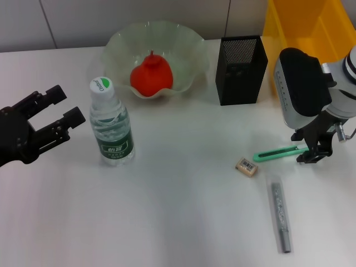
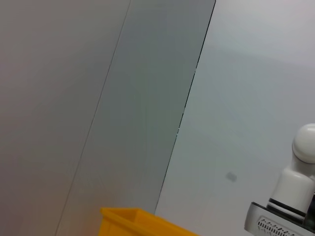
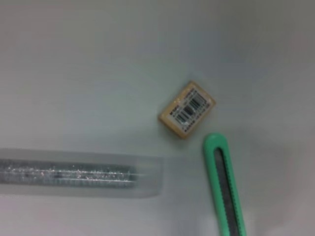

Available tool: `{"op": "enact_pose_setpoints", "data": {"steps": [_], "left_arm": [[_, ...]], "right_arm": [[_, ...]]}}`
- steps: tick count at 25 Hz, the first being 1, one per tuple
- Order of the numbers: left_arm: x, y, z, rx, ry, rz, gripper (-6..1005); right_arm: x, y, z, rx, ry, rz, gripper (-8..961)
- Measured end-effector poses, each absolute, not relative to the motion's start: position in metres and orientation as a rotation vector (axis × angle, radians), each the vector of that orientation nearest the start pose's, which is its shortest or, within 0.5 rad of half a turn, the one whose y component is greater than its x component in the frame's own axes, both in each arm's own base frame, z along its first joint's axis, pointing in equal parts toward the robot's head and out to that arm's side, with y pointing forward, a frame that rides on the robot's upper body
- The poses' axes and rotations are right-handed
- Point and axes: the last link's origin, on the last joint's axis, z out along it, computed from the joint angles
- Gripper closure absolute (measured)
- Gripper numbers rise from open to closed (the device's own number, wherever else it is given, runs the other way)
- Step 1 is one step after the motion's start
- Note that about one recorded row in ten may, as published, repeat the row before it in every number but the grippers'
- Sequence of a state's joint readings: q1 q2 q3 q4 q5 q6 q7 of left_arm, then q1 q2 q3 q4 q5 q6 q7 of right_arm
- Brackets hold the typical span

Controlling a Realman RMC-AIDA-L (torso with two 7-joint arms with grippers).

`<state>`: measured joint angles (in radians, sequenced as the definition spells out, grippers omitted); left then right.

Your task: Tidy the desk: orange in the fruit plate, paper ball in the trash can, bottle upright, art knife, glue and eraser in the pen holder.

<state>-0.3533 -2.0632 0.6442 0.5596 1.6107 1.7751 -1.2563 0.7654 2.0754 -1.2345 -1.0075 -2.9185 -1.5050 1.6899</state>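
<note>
The orange (image 1: 151, 75) lies in the translucent fruit plate (image 1: 189, 41) at the back. A capped water bottle (image 1: 111, 125) stands upright left of centre, and my left gripper (image 1: 69, 104) hovers open just to its left, holding nothing. The black mesh pen holder (image 1: 241, 69) stands behind and right of centre. On the table lie the tan eraser (image 1: 247, 167) (image 3: 187, 109), the green art knife (image 1: 278, 153) (image 3: 224, 187) and the silvery glue tube (image 1: 281, 216) (image 3: 78, 172). My right gripper (image 1: 312, 153) is down at the knife's right end. The paper ball is out of view.
A yellow bin (image 1: 314, 33) (image 2: 138, 223), the trash can, stands at the back right beside the pen holder. The right arm's bulky wrist (image 1: 303, 89) hangs over the table's right side. Bare white tabletop (image 1: 178, 222) stretches across the front.
</note>
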Motion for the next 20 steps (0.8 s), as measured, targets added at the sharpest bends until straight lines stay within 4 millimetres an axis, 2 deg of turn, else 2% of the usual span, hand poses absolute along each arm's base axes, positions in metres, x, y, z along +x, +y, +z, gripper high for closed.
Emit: {"op": "enact_pose_setpoints", "data": {"steps": [15,20], "left_arm": [[-0.2772,0.2837,0.0352,-2.408,-0.595,-1.237,213],[-0.2773,0.2838,0.0352,-2.407,-0.595,-1.237,213]], "right_arm": [[0.2378,0.3839,0.0093,-2.802,0.010,-1.060,490],[0.2378,0.3841,0.0091,-2.802,0.009,-1.060,528]]}}
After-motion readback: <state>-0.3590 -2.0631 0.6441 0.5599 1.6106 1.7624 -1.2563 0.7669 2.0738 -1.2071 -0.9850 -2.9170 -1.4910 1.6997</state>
